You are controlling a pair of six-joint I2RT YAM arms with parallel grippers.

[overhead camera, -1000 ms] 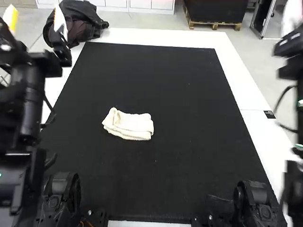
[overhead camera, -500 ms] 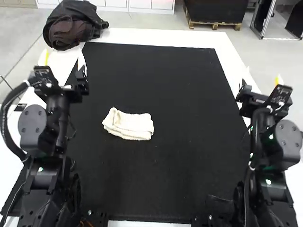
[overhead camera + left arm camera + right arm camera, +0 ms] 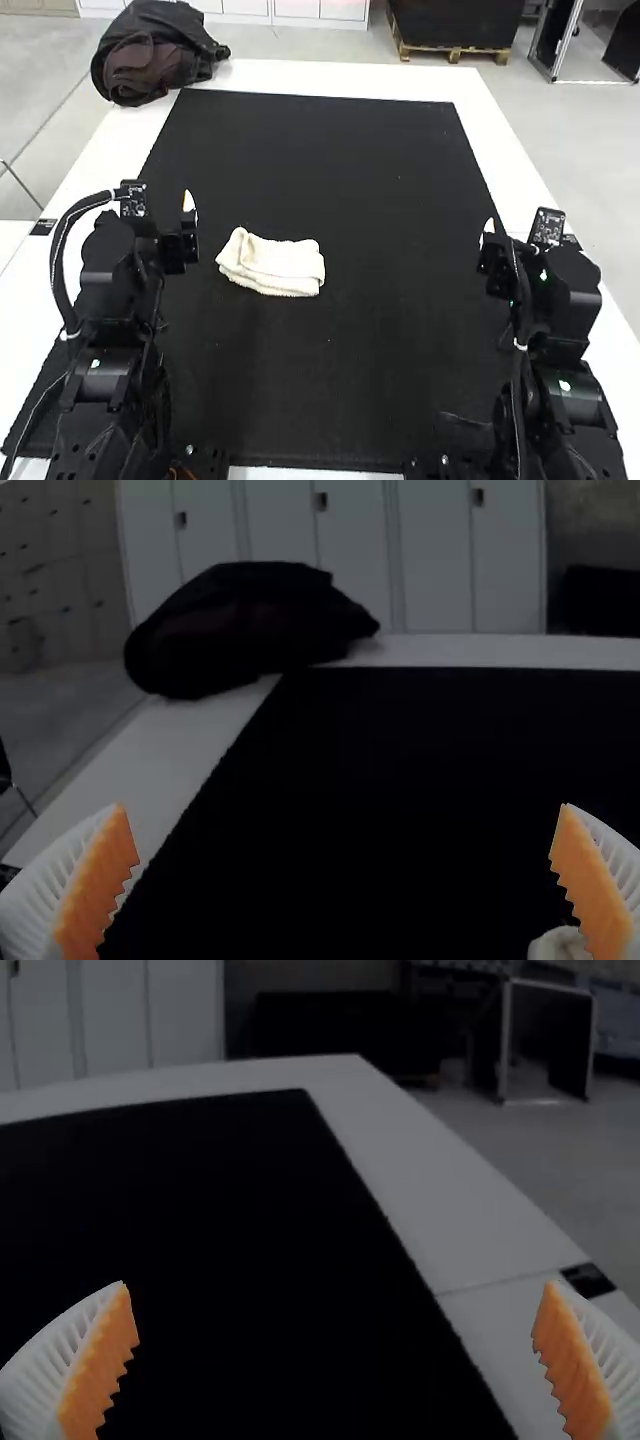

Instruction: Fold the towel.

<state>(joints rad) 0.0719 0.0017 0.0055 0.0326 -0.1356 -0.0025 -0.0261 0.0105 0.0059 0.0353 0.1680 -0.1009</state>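
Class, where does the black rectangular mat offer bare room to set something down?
In the high view, the mat is bare beyond the folded cream cloth towel, up to its far edge, and between the towel and the right gripper. It is tighter at the towel's left, where the left gripper appears close.
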